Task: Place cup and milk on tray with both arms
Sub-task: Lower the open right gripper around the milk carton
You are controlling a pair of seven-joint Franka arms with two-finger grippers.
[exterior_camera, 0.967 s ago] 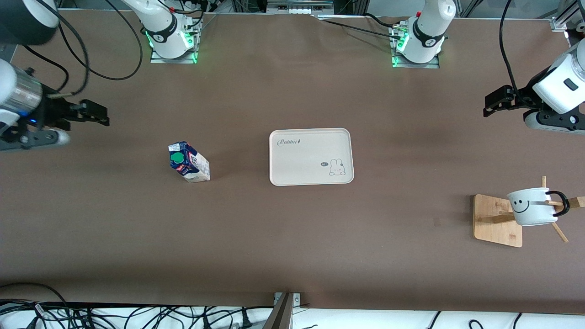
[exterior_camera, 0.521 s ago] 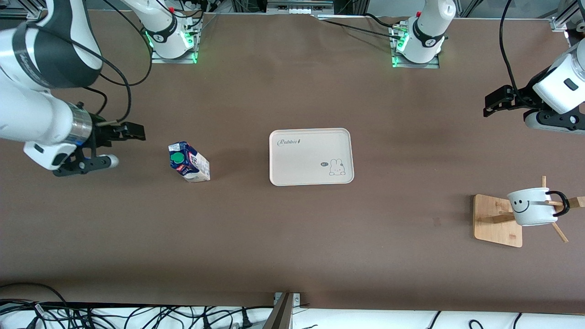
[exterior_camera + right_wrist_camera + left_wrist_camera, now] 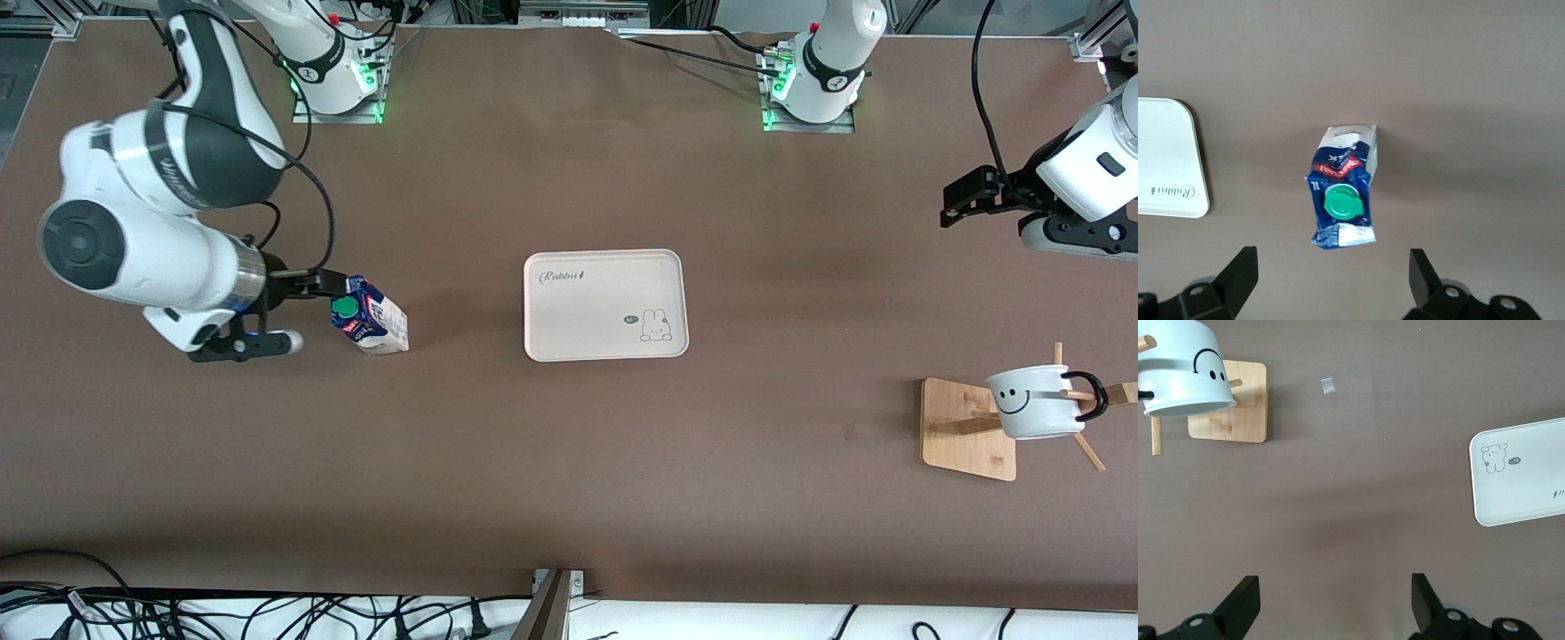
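Note:
The milk (image 3: 370, 316), a blue and white carton with a green cap, stands on the table beside the tray (image 3: 605, 304), toward the right arm's end. My right gripper (image 3: 300, 313) hovers close beside the carton's top, on the side away from the tray. It is open, and in the right wrist view the milk (image 3: 1345, 200) sits just ahead of the right gripper (image 3: 1331, 287), not between its fingers. The cup (image 3: 1036, 404) hangs on a wooden rack toward the left arm's end. My left gripper (image 3: 978, 218) waits open over the table near that end, empty in its own view (image 3: 1335, 607).
The rack's wooden base (image 3: 965, 427) lies under the cup (image 3: 1185, 370), with pegs sticking out. A small pale mark (image 3: 1328, 385) is on the table near it. The tray (image 3: 1525, 473) holds nothing. Cables (image 3: 267, 613) run along the table's front edge.
The right arm has swung in from the table's end toward the milk, bringing its open gripper right up to the carton. The left arm, milk, cup and tray have not moved.

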